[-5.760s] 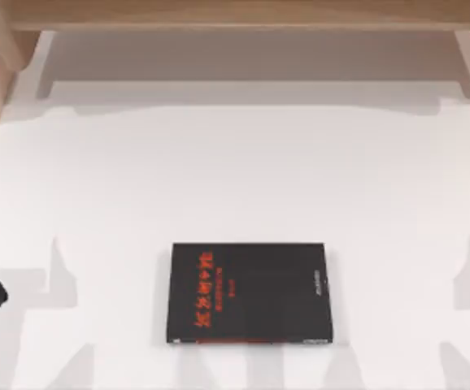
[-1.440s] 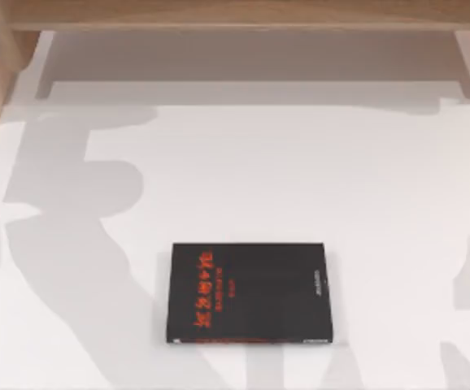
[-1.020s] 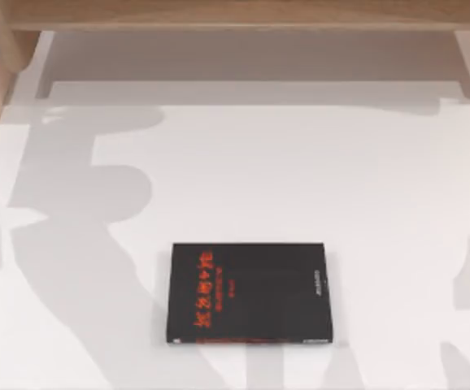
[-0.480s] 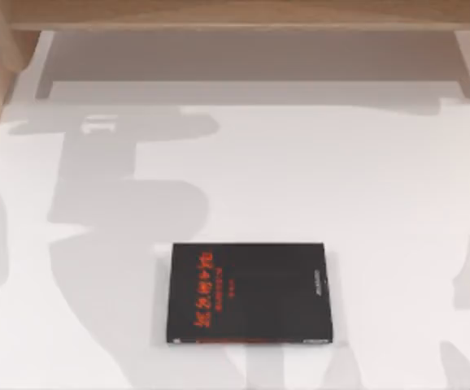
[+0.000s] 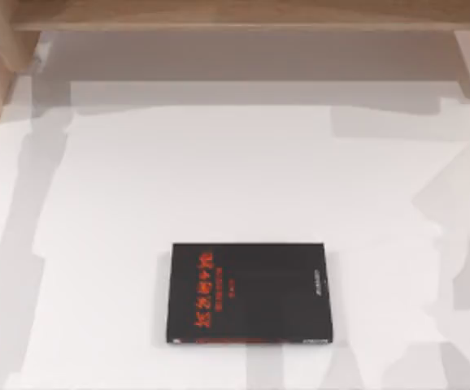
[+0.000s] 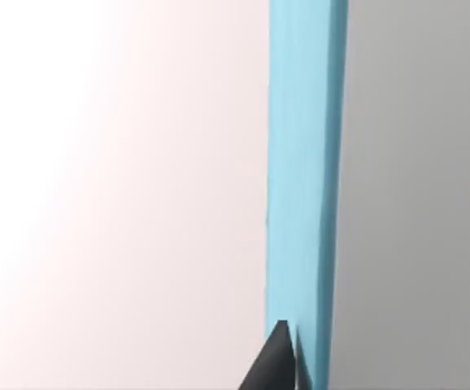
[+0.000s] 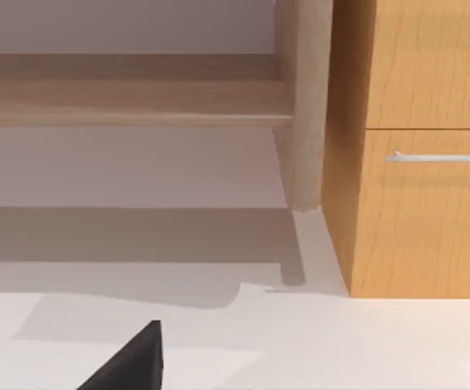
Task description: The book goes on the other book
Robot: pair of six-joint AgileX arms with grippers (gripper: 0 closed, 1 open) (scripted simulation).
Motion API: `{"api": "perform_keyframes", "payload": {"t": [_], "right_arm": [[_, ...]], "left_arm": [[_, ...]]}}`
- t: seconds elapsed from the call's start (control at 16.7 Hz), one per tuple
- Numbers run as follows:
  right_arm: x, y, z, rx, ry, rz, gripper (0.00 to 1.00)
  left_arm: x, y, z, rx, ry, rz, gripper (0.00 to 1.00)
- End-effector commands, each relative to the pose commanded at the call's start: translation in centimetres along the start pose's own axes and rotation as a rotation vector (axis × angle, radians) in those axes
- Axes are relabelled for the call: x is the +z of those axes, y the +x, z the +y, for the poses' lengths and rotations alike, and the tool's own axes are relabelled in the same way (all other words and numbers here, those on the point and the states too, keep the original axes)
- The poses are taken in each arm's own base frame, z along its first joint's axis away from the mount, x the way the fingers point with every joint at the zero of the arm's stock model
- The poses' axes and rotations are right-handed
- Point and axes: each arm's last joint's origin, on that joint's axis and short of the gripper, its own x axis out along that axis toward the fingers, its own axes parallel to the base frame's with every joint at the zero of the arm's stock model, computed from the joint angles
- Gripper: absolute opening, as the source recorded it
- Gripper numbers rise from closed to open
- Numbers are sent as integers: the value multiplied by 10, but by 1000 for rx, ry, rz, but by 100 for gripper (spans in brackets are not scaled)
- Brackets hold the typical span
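Black book (image 5: 250, 293) flat on table (image 5: 219, 179); teal book (image 6: 304, 187) against left gripper (image 6: 288, 361).

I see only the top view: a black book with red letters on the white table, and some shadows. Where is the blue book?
Observer: The left wrist view has it. The teal-blue book stands close before that camera, with the left end effector against it.
Operator: And where does the right arm point?
Observer: The right end effector faces a wooden cabinet with a metal drawer handle.
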Motion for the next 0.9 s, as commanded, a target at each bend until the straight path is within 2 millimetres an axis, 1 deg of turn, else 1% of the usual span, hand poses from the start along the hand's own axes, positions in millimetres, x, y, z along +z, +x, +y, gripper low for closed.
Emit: {"api": "perform_keyframes", "payload": {"t": [0.06, 0.12, 0.18, 0.24, 0.36, 0.48, 0.6, 0.66, 0.72, 0.78, 0.9], "right_arm": [[0, 0, 0, 0, 0, 0, 100], [0, 0, 0, 0, 0, 0, 100], [0, 0, 0, 0, 0, 0, 100], [0, 0, 0, 0, 0, 0, 100], [0, 0, 0, 0, 0, 0, 100], [0, 0, 0, 0, 0, 0, 100], [0, 0, 0, 0, 0, 0, 100], [0, 0, 0, 0, 0, 0, 100], [0, 0, 0, 0, 0, 0, 100], [0, 0, 0, 0, 0, 0, 100], [0, 0, 0, 0, 0, 0, 100]], "left_arm": [[18, -15, -13, 7, 14, 7, 0], [31, -30, -28, -2, 29, 28, 0], [39, -45, -45, -26, 47, 62, 0], [43, -61, -67, -68, 72, 104, 0], [40, -99, -118, -199, 153, 197, 0], [27, -148, -173, -371, 278, 280, 0], [8, -209, -222, -550, 442, 336, 0], [-4, -241, -240, -634, 534, 351, 0], [-17, -274, -255, -710, 630, 360, 0], [-30, -306, -265, -777, 727, 361, 0], [-56, -359, -272, -882, 905, 347, 0]]}}
